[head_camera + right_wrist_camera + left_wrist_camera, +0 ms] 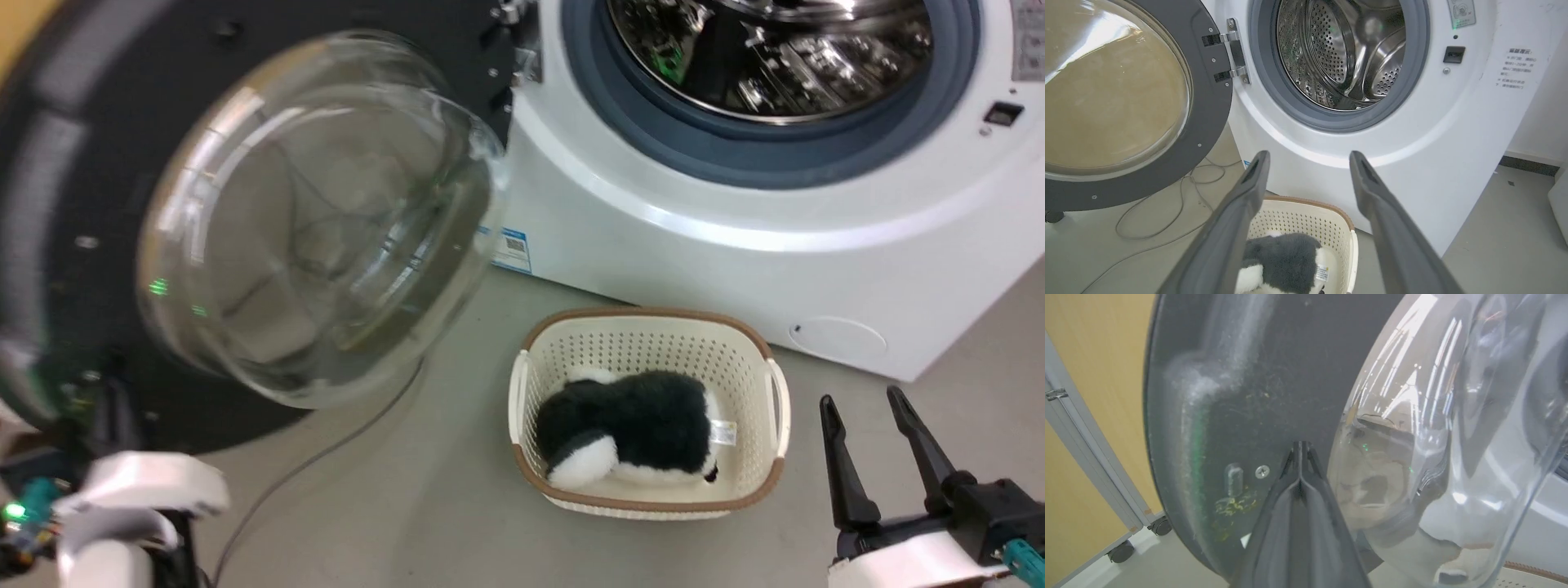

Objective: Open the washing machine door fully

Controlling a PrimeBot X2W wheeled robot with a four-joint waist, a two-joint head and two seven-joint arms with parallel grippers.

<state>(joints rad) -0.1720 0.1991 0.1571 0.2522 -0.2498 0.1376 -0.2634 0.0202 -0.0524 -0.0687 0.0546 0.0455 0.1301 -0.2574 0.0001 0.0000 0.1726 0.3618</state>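
In the head view, the large round glossy black washing machine door (98,327) stands open across the upper left of the frame. Its one bulging clear glass bowl (326,220) faces the camera, and its hinged edge meets the big white front-loading washing machine (694,245) at the upper right. Bare grey floor (424,490) lies open between the door's lower rim and one cream perforated plastic basket (653,351), which holds one fluffy black-and-white plush toy (637,425). At the lower right the right gripper (861,398) has its jaws spread, apart from the basket.

In the left wrist view, the left gripper (1300,446) has its jaws pressed together into one point at the door's dusty inner face, just beside the bowl. Whether they touch it cannot be told. One silver screw (1262,471) sits near.

In the right wrist view, a silver metal hinge (1235,53) joins door and machine. One perforated steel drum (1339,53) sits inside a grey rubber ring (1274,102). One thin cable (1167,220) loops on the floor below the door.
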